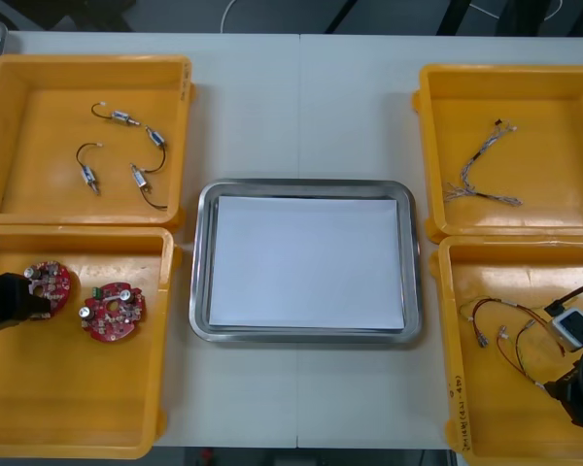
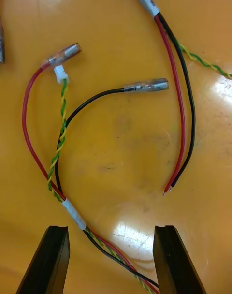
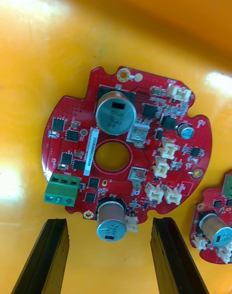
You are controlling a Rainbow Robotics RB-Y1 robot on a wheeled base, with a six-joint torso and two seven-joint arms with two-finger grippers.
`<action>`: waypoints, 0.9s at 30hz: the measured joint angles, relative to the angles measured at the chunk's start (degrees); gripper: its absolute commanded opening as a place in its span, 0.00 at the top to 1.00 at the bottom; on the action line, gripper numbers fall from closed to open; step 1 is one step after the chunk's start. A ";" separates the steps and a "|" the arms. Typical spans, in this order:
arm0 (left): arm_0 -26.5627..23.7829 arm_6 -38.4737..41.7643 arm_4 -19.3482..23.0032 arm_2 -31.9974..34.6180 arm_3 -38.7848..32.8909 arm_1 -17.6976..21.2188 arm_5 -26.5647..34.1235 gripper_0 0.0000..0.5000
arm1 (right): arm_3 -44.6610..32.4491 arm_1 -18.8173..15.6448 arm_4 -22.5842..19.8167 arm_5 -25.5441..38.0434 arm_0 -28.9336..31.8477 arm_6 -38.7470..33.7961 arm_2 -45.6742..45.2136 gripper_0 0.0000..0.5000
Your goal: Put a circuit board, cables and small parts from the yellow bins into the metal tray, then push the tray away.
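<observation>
Overhead, a light surface [image 1: 301, 97] carries a metal tray [image 1: 200, 262] at its centre, white inside with nothing in it. Taking the tray as the clock's centre and the surface's far edge as 12 o'clock, four yellow bins stand around it.

The bin at 10 o'clock [image 1: 39, 146] holds several small metal parts [image 1: 124, 117] with short black leads, lying apart from each other. The bin at 8 o'clock [image 1: 78, 388] holds two round red circuit boards just beside each other. The left gripper [image 3: 110, 221] hangs over the outer board [image 1: 49, 284] and covers part of it; the other board [image 1: 114, 312] lies bare on the tray side. From the left wrist, the black fingers [image 3: 55, 255] are spread wide and touch nothing, and the board lies flat on the bin floor just beyond their tips.

The bin at 2 o'clock [image 1: 544, 146] holds one thin branching cable [image 1: 466, 186]. The bin at 4 o'clock [image 1: 505, 398] holds loose red and yellow cables [image 2: 75, 213]. The right gripper [image 2: 110, 227] sits low over that bin's outer near corner. From the right wrist, its fingers [image 2: 166, 260] are spread apart. A bundle of red, black and twisted green-and-yellow wire runs between them without touching either.
</observation>
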 measured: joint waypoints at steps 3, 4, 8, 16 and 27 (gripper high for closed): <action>0.47 0.00 0.01 -0.18 0.04 0.00 -0.51 0.00 | 1.43 -1.16 0.00 -2.47 0.02 0.00 1.42 0.00; 0.59 0.00 0.06 -0.23 0.05 0.00 -0.68 0.00 | 1.88 -1.57 0.00 -3.00 0.02 0.00 1.89 0.00; 0.81 0.00 0.10 -0.25 0.06 0.00 -1.05 0.00 | 2.75 -3.05 -0.02 -4.37 0.02 0.00 3.74 0.00; 0.82 0.00 0.15 -0.27 0.11 0.00 -1.34 0.00 | 2.92 -3.96 -0.22 -4.60 0.02 0.00 5.55 0.00; 0.84 0.00 0.15 -0.52 0.16 0.00 -2.37 0.66 | 4.16 -4.02 0.57 -8.31 0.02 0.00 6.91 0.00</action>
